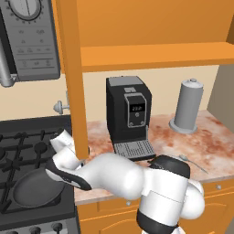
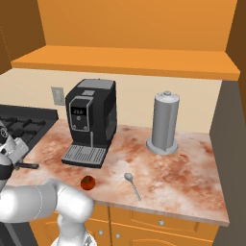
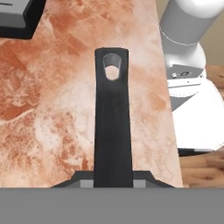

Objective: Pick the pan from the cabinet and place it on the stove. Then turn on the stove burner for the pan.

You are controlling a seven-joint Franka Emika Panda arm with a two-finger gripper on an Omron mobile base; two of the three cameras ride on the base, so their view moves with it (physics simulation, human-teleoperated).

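Note:
The dark grey pan (image 1: pixel 33 190) lies over the front right grate of the black stove (image 1: pixel 18 141); the burner cap under it is hidden. Its black handle (image 3: pixel 112 127) reaches out over the marbled counter and also shows as a thin black bar, the handle (image 2: pixel 28 166). My gripper (image 3: pixel 113 181) is shut on the handle near the pan end, one fingertip (image 3: pixel 83 180) on each side. The hand (image 1: pixel 61 140) stands beside the cabinet's open orange door (image 1: pixel 73 68). The cabinet shelf (image 1: pixel 151 55) is bare. Small dark knobs (image 1: pixel 45 227) line the stove's front.
A black coffee machine (image 1: pixel 129 116) stands on the counter right of the door. A grey canister (image 1: pixel 188 106) is further right. A spoon (image 2: pixel 132 185) and a small red tomato (image 2: pixel 87 182) lie near the counter's front edge. A grey microwave (image 1: pixel 29 36) hangs above the stove.

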